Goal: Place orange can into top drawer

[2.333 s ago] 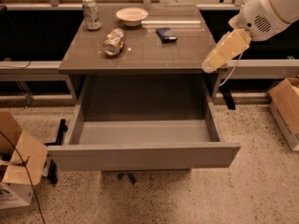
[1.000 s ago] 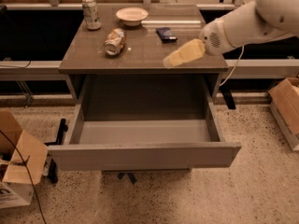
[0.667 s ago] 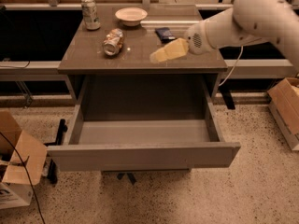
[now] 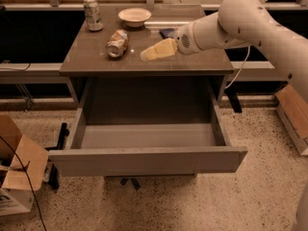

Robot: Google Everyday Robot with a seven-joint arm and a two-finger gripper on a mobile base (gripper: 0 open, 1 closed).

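Note:
The orange can (image 4: 117, 43) lies on its side on the grey table (image 4: 96, 61), left of centre, its shiny end facing the camera. My gripper (image 4: 145, 55) hangs just above the tabletop, a short way right of the can and apart from it, pointing left toward it. It holds nothing. The top drawer (image 4: 144, 160) is pulled fully out below the tabletop, and its inside is bare.
A silvery can with green markings (image 4: 93, 14) stands upright at the table's back left. A white bowl (image 4: 134, 16) sits at the back centre, a small dark object (image 4: 167, 32) behind my wrist. Cardboard boxes stand on the floor at left (image 4: 17, 170) and right (image 4: 293, 114).
My arm has swung left and down across the tabletop, from beyond the table's right edge to close beside the orange can. The can and the drawer have not moved.

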